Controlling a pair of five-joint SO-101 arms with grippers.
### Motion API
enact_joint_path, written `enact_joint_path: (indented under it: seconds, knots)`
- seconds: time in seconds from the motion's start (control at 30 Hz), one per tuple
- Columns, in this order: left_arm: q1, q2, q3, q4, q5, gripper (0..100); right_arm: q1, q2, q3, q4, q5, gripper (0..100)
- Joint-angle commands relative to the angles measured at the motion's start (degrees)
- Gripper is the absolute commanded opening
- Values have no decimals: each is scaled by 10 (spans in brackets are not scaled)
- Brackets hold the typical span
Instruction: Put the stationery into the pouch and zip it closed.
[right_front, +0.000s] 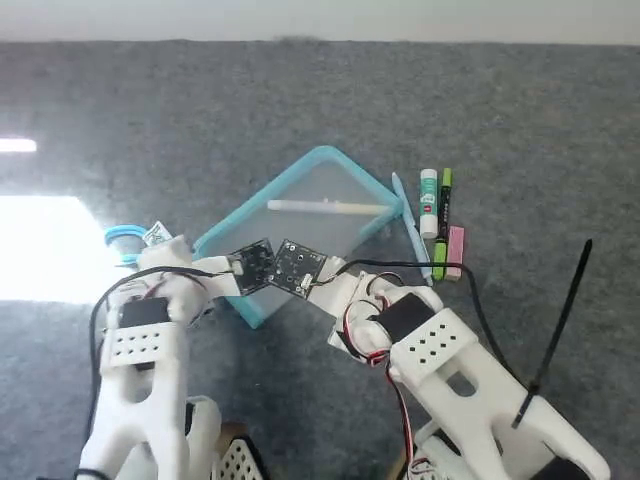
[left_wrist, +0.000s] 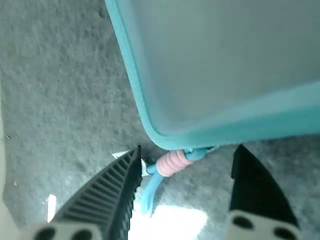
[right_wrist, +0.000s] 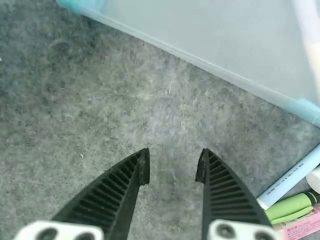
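The translucent pouch with a teal border lies at the table's middle, with a white stick inside it. Right of it lie a blue pen, a white glue stick, a green highlighter and a pink eraser. My left gripper is open at a pouch corner, and the pink zipper pull on its blue cord sits between the fingers. My right gripper is open over bare table beside the pouch edge, near the pen and highlighter.
Grey felt covers the table. A blue cord loop and a small tag lie left of the pouch. A black cable tie stands up at the right. A bright glare patch marks the left side.
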Motion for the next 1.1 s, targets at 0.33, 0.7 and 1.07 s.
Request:
enact_joint_path:
  seconds: [0.33,0.7,1.07]
  knots:
    - [11,106,-6,-145,18,276,0,-6,-33,6,4,173]
    - [11,199,0,-239,30,276,0,-6,-33,4,4,173]
    - [22,89,-2,-233,106,276,0,-6,-33,4,4,173]
